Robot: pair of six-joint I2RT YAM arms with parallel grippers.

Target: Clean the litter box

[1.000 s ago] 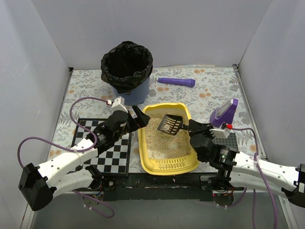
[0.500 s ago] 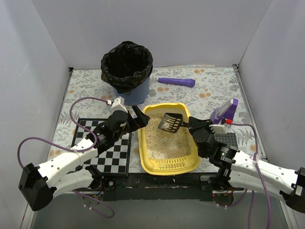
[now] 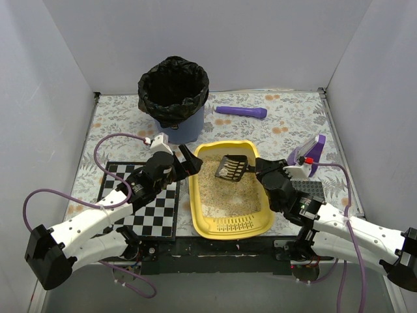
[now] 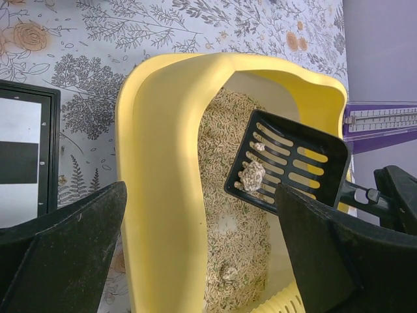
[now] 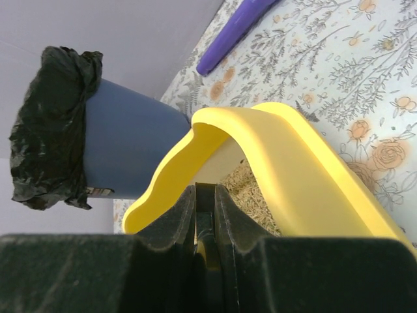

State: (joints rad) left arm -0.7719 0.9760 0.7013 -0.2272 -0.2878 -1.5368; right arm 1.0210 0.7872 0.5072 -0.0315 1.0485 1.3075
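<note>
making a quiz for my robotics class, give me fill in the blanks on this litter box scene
1. The right gripper is shut on the handle of a black slotted ____.
2. The left gripper, near the litter box rim, is ____.
3. The blue bin holds a ____ bag.
Missing words: scoop; open; black.

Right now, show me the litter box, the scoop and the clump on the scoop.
litter box [image 4: 159, 195], left wrist view, on its yellow side wall.
scoop [image 4: 294, 135], left wrist view, on the upper edge of its slotted black blade.
clump [image 4: 251, 175], left wrist view, on the lump's middle.
</note>
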